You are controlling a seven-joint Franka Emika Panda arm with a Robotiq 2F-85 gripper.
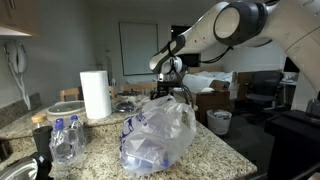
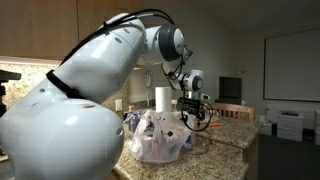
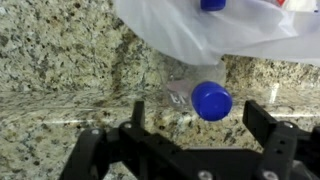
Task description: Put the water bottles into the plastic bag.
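The plastic bag [image 1: 158,135] lies crumpled in the middle of the granite counter and also shows in the other exterior view [image 2: 160,138]. In the wrist view its edge [image 3: 225,35] fills the top. A water bottle [image 3: 208,99] stands on the counter with its blue cap toward the camera and its body against the bag's edge. A second blue cap [image 3: 212,4] shows at the top, in the bag. More water bottles [image 1: 65,138] stand at the counter's left. My gripper [image 3: 200,118] is open and empty, above the standing bottle, behind the bag [image 1: 168,85].
A paper towel roll [image 1: 95,95] stands on the counter behind the standing bottles and shows behind the bag too [image 2: 162,98]. A dark object [image 1: 40,163] sits at the counter's front left corner. A bin [image 1: 219,121] stands on the floor beyond the counter edge.
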